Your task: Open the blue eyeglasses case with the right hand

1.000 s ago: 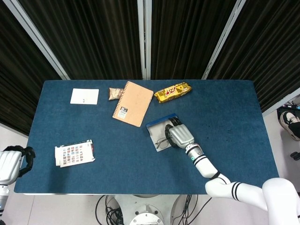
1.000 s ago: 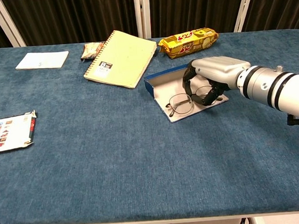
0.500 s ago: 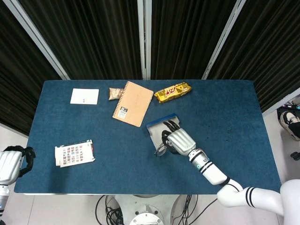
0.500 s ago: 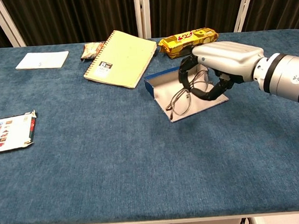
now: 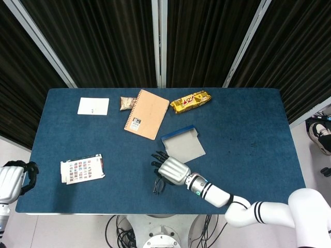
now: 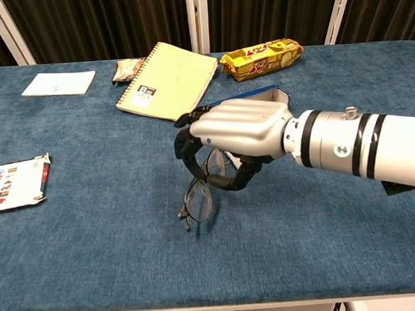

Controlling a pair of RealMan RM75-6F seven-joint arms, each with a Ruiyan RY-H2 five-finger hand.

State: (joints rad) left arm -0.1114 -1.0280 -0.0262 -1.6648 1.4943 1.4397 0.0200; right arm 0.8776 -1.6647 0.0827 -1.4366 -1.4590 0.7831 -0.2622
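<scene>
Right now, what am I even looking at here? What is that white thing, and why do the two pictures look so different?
The white thing is a robot arm ending in a mechanical hand, its right hand. One camera looks down from the robot's head, the other looks forward from its chest. The hand holds a pair of eyeglasses above the blue table. Behind it lies the open blue eyeglasses case. Also on the table are a spiral notebook, a yellow snack pack, a small packet, a white card and a colourful booklet. The left hand sits off the table's corner.
</scene>
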